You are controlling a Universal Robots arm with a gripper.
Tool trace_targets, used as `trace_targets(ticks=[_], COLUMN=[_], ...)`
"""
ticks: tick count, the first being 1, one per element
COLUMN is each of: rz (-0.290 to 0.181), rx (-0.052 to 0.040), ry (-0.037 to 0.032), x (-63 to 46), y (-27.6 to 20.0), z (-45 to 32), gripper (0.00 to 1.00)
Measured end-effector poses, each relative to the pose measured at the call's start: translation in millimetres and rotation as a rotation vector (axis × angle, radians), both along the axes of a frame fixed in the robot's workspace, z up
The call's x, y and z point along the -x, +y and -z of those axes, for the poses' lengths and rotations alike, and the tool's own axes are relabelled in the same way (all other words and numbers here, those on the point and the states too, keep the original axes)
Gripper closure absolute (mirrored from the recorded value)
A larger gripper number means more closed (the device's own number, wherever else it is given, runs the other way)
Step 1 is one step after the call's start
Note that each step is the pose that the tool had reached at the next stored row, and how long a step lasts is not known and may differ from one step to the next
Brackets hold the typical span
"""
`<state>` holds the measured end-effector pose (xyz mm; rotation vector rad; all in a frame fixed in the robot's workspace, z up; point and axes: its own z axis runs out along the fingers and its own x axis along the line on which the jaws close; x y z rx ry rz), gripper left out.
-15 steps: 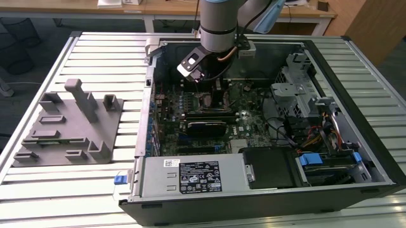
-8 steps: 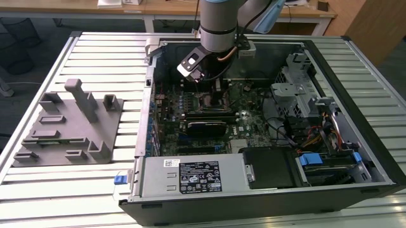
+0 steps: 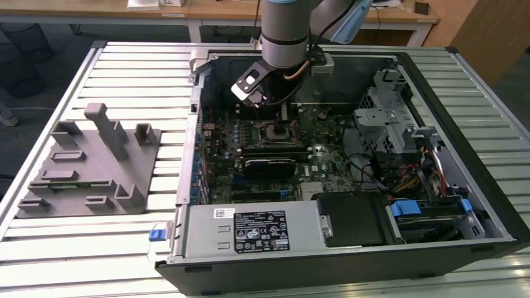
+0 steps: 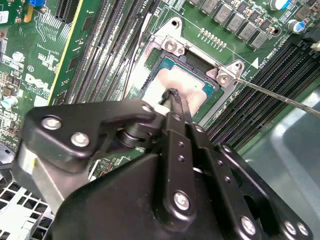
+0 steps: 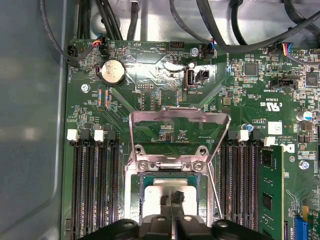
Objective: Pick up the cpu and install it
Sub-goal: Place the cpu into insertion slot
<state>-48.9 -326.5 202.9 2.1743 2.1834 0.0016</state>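
Silver slatted surface [image 3: 124,68] is carrying an open computer case [image 3: 348,273]. On its green motherboard [image 5: 150,75] the cpu [image 5: 152,192] is lying flat in the socket [image 5: 165,165]. The gripper [image 5: 171,198] is pointing its fingers [image 4: 176,117], clenched together and empty, right over the cpu's middle.

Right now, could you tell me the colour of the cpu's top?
The cpu is pale silver, best in the second wrist view.
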Motion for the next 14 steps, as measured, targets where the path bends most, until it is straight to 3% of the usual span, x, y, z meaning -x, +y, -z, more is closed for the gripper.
trace_targets(ticks=[6, 14], rz=[0.000, 0.000], rx=[0.0004, -0.0001], ry=[0.0003, -0.0027], x=[0.1, 0.0], y=[-0.1, 0.0], z=[-1.7, -22.4], gripper=[0.89, 0.89])
